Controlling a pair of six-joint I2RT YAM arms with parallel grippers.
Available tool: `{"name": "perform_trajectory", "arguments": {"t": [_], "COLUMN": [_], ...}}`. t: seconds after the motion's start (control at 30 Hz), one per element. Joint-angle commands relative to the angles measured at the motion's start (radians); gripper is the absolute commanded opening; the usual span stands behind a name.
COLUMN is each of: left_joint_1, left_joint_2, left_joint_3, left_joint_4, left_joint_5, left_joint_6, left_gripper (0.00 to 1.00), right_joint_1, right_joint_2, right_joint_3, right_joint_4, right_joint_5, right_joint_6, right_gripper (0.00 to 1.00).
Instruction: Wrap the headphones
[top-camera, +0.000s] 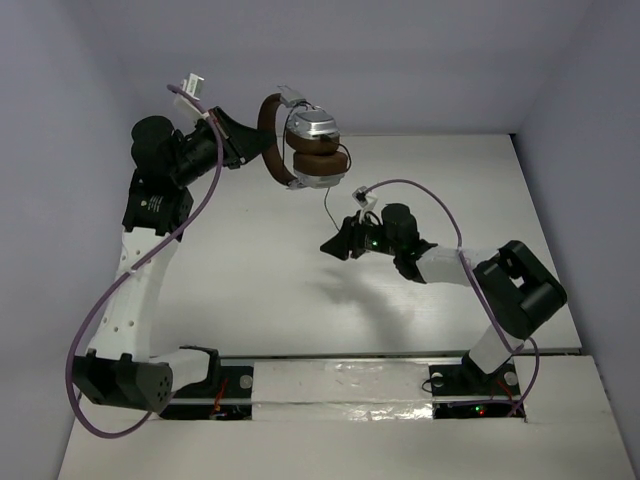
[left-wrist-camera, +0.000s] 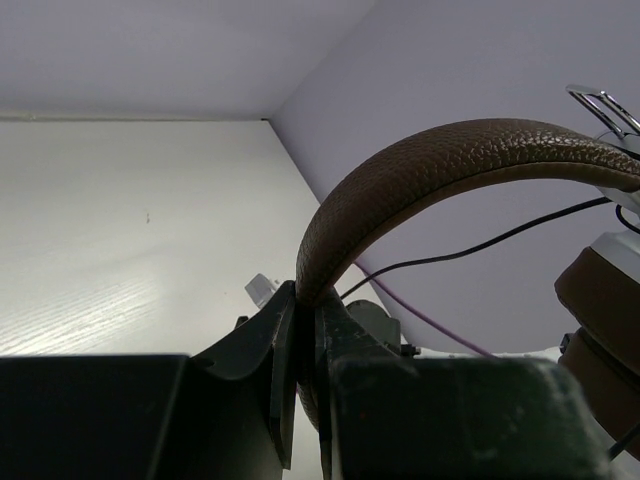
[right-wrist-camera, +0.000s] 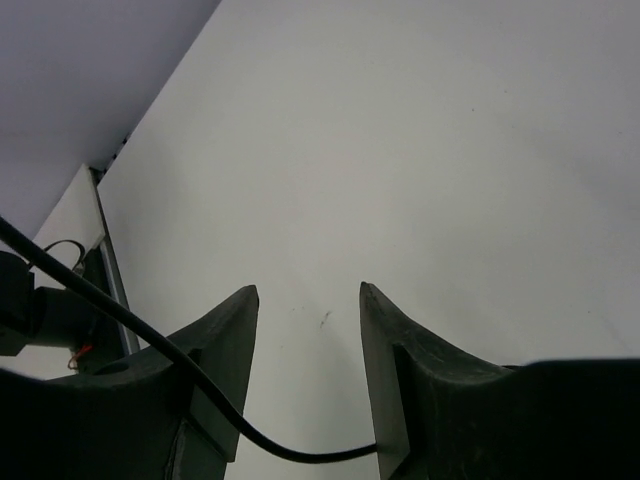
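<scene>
two grippers are working here. the left gripper (top-camera: 258, 146) is pinching the brown headband (left-wrist-camera: 450, 160) tight and holding the headphones (top-camera: 308, 150) up in the air, over the far part of the table (top-camera: 250, 290). the thin dark cable (top-camera: 327, 205) is hanging down from them toward the right gripper (top-camera: 335, 243). its fingers are spread apart. the cable is lying across the gap low between them, and nothing is squeezing it.

so the cable could be slipping out if that arm is moving away before closing. pulling too hard could also be tugging the headband out of the left pinch, and then the headphones would be falling.

counting now: one pair of headphones, two brown ear pads (top-camera: 320, 166), one thin cable, two grippers, one table.
</scene>
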Motion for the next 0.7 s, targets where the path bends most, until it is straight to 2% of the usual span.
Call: {"name": "perform_trajectory", "arguments": {"t": [0.0, 0.27, 0.3, 0.33, 0.37, 0.4, 0.43, 0.47, 0.57, 0.67], "left_joint_1": [0.027, 0.062, 0.062, 0.062, 0.062, 0.062, 0.062, 0.062, 0.062, 0.062], "left_joint_2": [-0.007, -0.004, -0.006, -0.006, -0.007, -0.007, -0.01, -0.013, -0.038, -0.053], "left_joint_3": [0.062, 0.08, 0.082, 0.082, 0.08, 0.077, 0.061, 0.042, -0.08, -0.145], "left_joint_4": [0.091, 0.097, 0.095, 0.092, 0.089, 0.089, 0.095, 0.107, 0.244, 0.268], "left_joint_5": [0.036, 0.067, 0.064, 0.056, 0.032, 0.015, 0.001, -0.013, -0.051, -0.171], "left_joint_6": [-0.042, -0.056, -0.056, -0.056, -0.056, -0.056, -0.063, -0.083, -0.219, -0.247], "left_gripper": [0.0, 0.0, 0.0, 0.0, 0.0, 0.0, 0.0, 0.0, 0.0, 0.0], "right_joint_1": [0.01, 0.01, 0.01, 0.01, 0.01, 0.022, 0.033, 0.033, 0.079, 0.162], "right_joint_2": [-0.011, 0.014, 0.019, 0.022, 0.022, 0.014, 0.0, -0.004, -0.026, -0.067], "right_joint_3": [-0.016, -0.003, -0.002, 0.0, 0.001, 0.003, 0.006, 0.012, 0.043, 0.064], "right_joint_4": [0.063, 0.053, 0.053, 0.052, 0.049, 0.04, 0.005, -0.014, -0.13, -0.265], "right_joint_5": [0.031, 0.048, 0.042, 0.037, 0.043, 0.056, 0.085, 0.096, 0.178, 0.304], "right_joint_6": [-0.008, -0.016, -0.013, -0.01, -0.007, -0.01, -0.016, -0.016, -0.025, -0.042], "right_gripper": [0.51, 0.48, 0.43, 0.22, 0.11, 0.11, 0.03, 0.01, 0.0, 0.0]}}
